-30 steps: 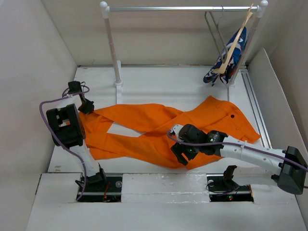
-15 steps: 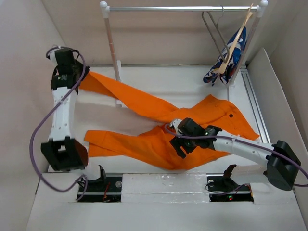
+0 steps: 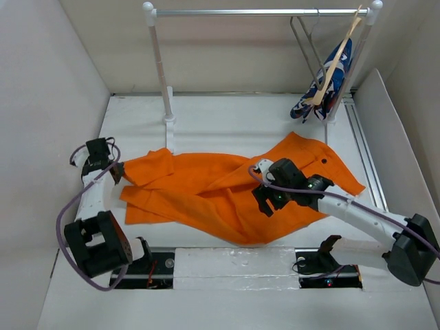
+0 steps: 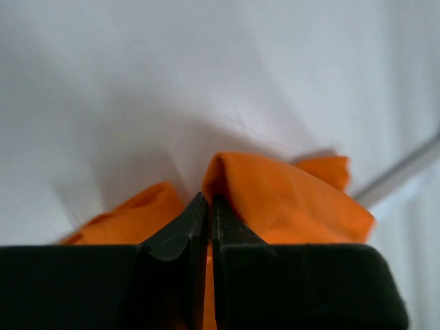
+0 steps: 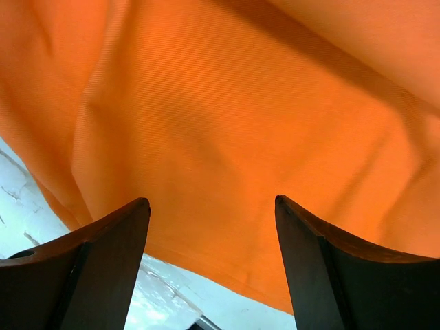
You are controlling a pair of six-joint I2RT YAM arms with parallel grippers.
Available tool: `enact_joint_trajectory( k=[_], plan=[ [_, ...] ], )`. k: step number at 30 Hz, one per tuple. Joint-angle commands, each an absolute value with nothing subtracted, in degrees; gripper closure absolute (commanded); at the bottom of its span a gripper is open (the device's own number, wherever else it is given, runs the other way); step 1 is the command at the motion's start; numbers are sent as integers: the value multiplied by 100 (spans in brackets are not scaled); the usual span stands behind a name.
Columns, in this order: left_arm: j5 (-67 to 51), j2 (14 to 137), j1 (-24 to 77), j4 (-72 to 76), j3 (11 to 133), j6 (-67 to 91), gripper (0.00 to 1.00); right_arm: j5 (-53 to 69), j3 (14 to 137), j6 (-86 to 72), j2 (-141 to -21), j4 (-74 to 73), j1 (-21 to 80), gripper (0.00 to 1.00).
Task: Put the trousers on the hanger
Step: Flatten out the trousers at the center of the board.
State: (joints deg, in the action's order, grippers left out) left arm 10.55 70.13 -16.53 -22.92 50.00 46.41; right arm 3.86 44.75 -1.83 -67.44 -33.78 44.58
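Trousers (image 3: 199,189) partly beneath right tool (image 3: 267,204)

Overhead wide; wrist cams near, sharing trousers (image 3: 206,199).

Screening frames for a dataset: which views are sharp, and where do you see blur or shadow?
Top external: sharp, evenly lit, the bright orange fabric trousers clear. Left wrist: white background blurred, soft shadow behind the cloth. Right wrist: weave crisp, the dark fingers underexposed.

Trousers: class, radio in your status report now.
Left tool shut on trousers. Right tool open above them. Hanger on rail, bare. Patterned garment hangs beside it.
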Motion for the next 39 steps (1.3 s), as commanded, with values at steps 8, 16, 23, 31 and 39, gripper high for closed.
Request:
enact_joint_trajectory(
  k=[8, 16, 23, 31, 39],
  plan=[
    [-397, 7735, -2972, -1764, 5305, 3974, 61, 729, 4553, 158, -5827, -3639, 3710, 21],
    [1309, 6629, -1480, -1821, 5687, 3236, 58, 844, 4544, 167, -6047, -3472, 3709, 23],
    [1757, 8128, 1123, -2417, 6196, 2549, 51, 800, 4579, 246, -6012, -3401, 3595, 99],
    [1906, 9385, 1310, -2382, 6433, 2435, 36, 1169, 4447, 237, -5977, -3217, 3542, 50],
    [2153, 10079, 1310, -2381, 6539, 2294, 51, 1204, 4280, 193, -5950, -3111, 3542, 49]
  ],
)
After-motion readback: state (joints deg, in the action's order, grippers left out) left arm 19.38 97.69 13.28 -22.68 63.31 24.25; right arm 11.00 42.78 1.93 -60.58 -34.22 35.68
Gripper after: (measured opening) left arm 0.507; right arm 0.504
